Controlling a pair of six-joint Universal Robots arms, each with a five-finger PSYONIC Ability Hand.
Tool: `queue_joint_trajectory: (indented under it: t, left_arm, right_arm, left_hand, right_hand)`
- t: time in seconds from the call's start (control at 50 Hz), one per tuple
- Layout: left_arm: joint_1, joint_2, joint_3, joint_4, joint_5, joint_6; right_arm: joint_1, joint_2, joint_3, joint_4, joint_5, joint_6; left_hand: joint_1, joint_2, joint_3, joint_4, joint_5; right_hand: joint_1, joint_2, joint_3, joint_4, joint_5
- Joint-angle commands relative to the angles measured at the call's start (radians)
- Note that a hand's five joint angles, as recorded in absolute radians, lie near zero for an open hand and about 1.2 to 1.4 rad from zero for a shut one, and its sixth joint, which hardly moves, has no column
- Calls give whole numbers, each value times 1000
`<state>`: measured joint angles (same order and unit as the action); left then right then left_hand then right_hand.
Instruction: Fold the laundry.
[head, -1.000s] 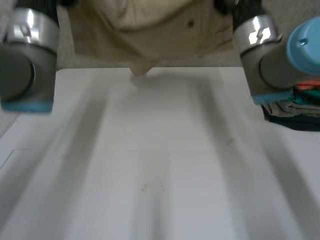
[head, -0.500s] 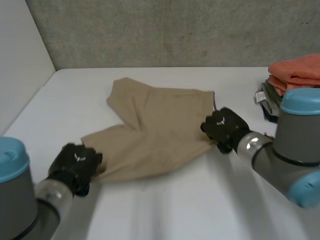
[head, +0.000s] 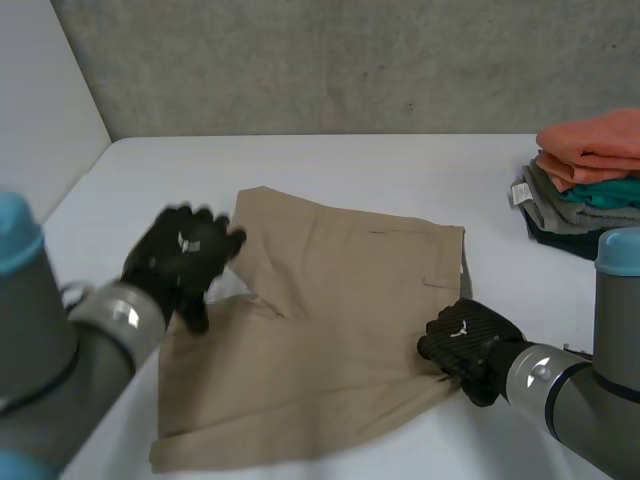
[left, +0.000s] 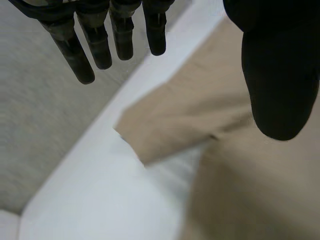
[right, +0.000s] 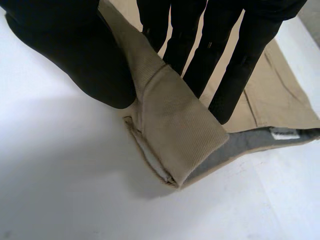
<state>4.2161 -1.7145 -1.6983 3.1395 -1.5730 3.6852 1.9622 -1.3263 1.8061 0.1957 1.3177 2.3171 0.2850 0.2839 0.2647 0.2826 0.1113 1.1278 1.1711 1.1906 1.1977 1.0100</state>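
Observation:
Beige shorts (head: 340, 320) lie spread on the white table (head: 400, 165), waistband to the right and legs to the left. My left hand (head: 185, 258) hovers over the left part of the shorts with its fingers straight and spread, holding nothing. In its wrist view the fingers (left: 97, 40) and thumb stand apart above a leg of the shorts (left: 240, 190). My right hand (head: 465, 345) rests at the shorts' near right corner. There its thumb (right: 75, 60) and fingers pinch a fold of the waistband (right: 180, 125), whose grey lining shows.
A stack of folded clothes (head: 585, 175), orange on top, stands at the table's far right edge. A white wall (head: 40, 130) borders the table on the left and a grey wall runs along the back. Bare table lies beyond the shorts.
The shorts came down from hanging in the air to lying on the table. My left hand came down, let go of the leg end and opened. My right hand drew its corner nearer.

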Motion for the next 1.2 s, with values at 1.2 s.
queue_joint_trajectory:
  t: [1.2]
  left_arm:
    - [139, -731, 548, 169, 215, 50]
  right_arm:
    - [-3, 49, 13, -128, -2, 76]
  left_hand:
    - [163, 164, 184, 166, 162]
  right_hand:
    - [268, 225, 206, 199, 212]
